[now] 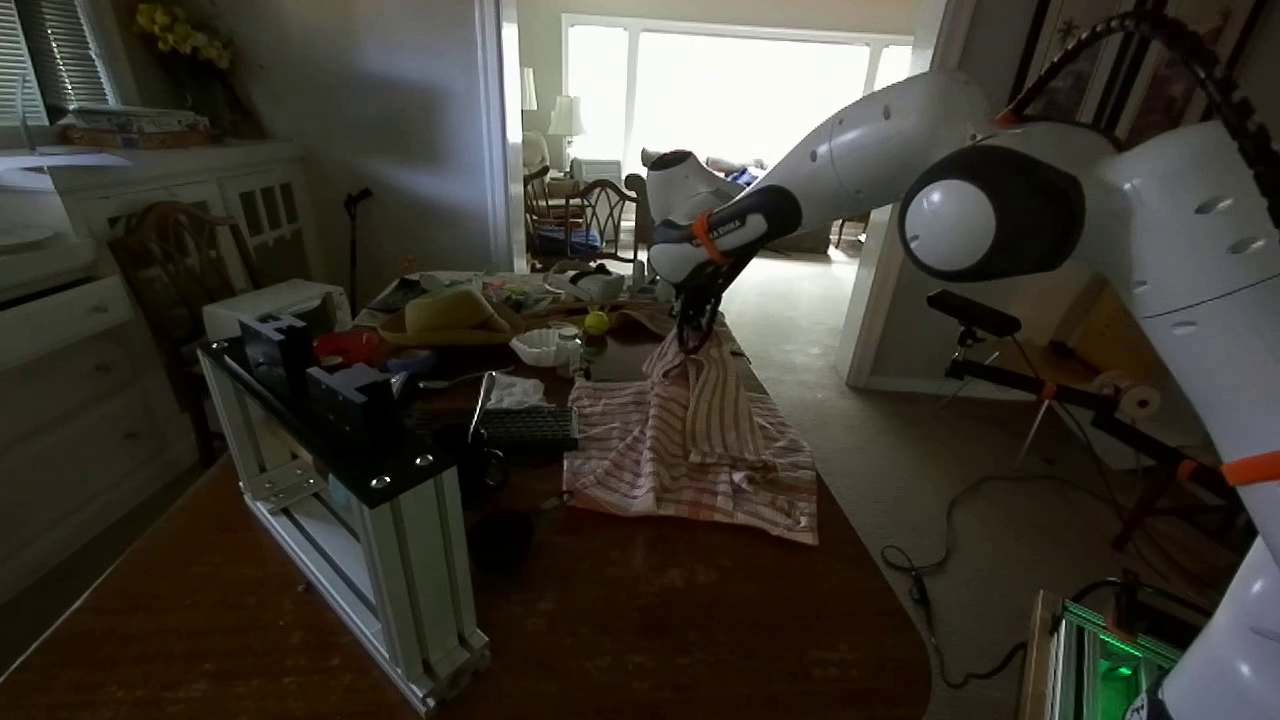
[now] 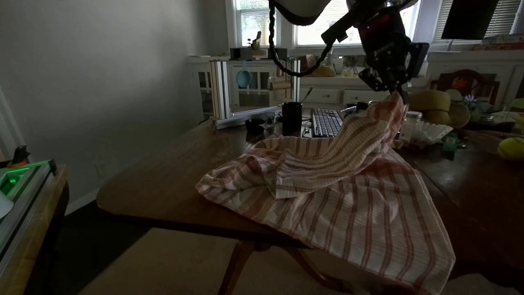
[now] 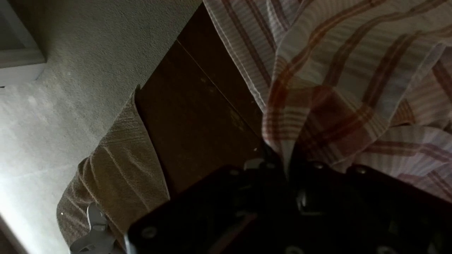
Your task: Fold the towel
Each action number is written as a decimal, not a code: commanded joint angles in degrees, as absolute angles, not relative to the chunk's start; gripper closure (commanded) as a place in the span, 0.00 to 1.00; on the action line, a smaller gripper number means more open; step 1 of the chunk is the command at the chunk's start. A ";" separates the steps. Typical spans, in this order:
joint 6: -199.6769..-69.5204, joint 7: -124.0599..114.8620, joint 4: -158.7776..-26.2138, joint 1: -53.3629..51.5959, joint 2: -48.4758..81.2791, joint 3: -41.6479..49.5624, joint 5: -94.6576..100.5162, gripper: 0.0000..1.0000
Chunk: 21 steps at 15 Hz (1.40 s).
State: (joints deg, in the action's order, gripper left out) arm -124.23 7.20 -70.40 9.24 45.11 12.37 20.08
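The towel (image 1: 650,470) is cream with red-pink stripes and lies wrinkled on the wooden table. In an exterior view the towel (image 2: 380,221) hangs over the table's edge at one corner. My gripper (image 1: 690,342) is shut on a gathered corner of it and holds that part raised above the rest. The lifted part slopes down from the gripper (image 2: 401,92) and rests folded over the flat layer. In the wrist view the towel (image 3: 339,63) narrows to a point between the dark fingers (image 3: 287,165). The fingertips themselves are very dark there.
A metal frame (image 1: 400,560) stands on the table. A keyboard (image 2: 326,122) and a black mug (image 2: 291,116) are beside the towel. A straw hat (image 1: 445,318), a white bowl (image 1: 538,347) and a tennis ball (image 1: 596,322) lie farther along. A brown cloth (image 3: 123,169) hangs over the edge.
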 commanded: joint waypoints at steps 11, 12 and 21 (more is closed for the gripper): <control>-130.64 -0.59 -58.94 8.96 56.08 16.07 19.76 0.45; -132.70 -0.55 -61.25 8.74 53.59 15.29 19.21 0.38; -125.16 10.52 -83.56 4.69 35.05 11.08 21.27 0.00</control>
